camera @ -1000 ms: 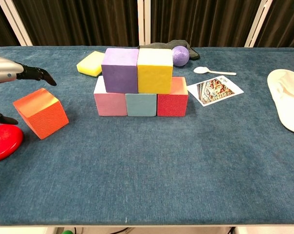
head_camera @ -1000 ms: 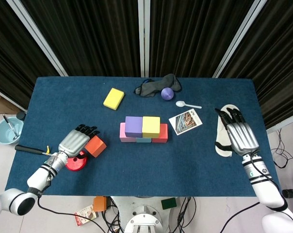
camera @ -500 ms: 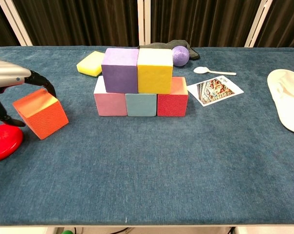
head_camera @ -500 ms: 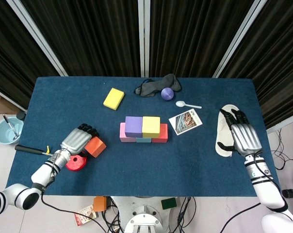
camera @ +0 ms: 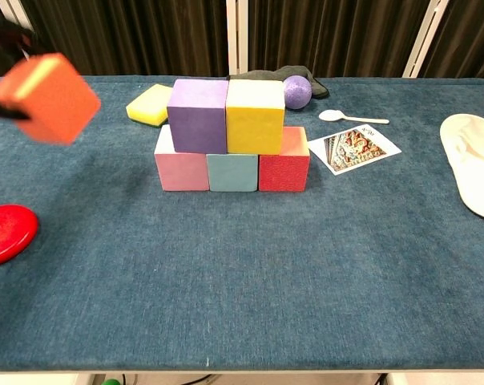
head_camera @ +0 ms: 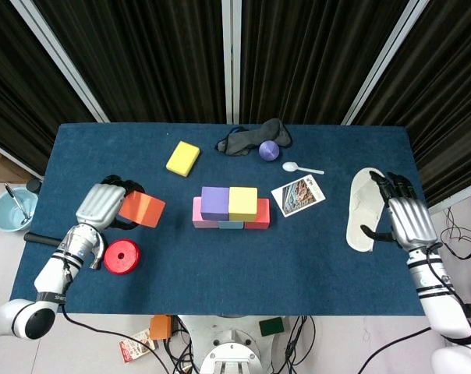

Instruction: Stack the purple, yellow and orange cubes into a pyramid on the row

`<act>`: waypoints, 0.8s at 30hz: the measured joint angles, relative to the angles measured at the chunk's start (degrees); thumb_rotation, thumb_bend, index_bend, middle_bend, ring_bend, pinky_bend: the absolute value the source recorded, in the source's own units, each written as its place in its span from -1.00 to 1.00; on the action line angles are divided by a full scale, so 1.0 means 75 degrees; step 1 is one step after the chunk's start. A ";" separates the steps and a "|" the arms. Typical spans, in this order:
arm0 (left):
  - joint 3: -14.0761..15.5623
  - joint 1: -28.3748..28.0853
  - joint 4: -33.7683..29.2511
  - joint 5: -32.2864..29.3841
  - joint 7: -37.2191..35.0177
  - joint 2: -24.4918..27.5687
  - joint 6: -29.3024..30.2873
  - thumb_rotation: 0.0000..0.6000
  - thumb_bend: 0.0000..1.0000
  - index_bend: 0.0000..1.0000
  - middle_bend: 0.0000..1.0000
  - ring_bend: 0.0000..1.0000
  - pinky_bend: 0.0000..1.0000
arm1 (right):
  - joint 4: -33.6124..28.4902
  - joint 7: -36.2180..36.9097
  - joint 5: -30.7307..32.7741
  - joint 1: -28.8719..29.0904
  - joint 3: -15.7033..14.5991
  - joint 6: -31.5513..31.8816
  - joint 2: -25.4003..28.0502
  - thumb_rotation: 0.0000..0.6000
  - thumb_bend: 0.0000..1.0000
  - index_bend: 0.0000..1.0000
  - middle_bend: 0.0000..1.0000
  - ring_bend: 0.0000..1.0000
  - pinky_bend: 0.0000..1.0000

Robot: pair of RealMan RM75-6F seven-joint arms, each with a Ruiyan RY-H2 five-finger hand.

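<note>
- The left robot hand (head_camera: 101, 206) grasps the orange foam cube (head_camera: 141, 209), airborne at the left.
- Level it, then centre it over the seam between the purple cube (head_camera: 214, 202) and yellow cube (head_camera: 242, 202).
- The right robot hand (head_camera: 405, 218) hangs released.

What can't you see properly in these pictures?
- Left hand: the fingers are hidden behind the orange cube in the head view and mostly cut off by the chest view's edge.
- Orange cube: motion-blurred in the chest view.
- Picture card: its print is too small to read.

Two cubes (camera: 226, 115) sit on the row (camera: 232, 169); third cube (camera: 46, 98) apparently aloft left
</note>
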 measured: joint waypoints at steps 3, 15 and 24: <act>-0.0342 -0.0167 -0.0760 -0.0704 0.0115 0.0388 0.0008 1.00 -0.68 -0.16 -0.13 -0.35 -0.58 | 0.0101 0.0336 -0.0334 -0.0207 -0.0010 0.0134 0.0105 1.00 -0.65 -0.93 -0.75 -0.96 -0.99; -0.1356 -0.2470 -0.1740 -0.4833 0.1699 0.0512 0.0172 1.00 -0.68 -0.17 -0.14 -0.34 -0.47 | 0.0827 0.1326 -0.1954 -0.1388 -0.0364 0.1453 0.0122 1.00 -0.65 -0.92 -0.75 -0.96 -1.00; -0.1793 -0.4696 -0.1658 -0.8071 0.3468 -0.0133 0.1305 1.00 -0.68 -0.17 -0.06 -0.25 -0.43 | 0.1107 0.1581 -0.2341 -0.1847 -0.0453 0.1781 -0.0066 1.00 -0.65 -0.92 -0.75 -0.96 -1.00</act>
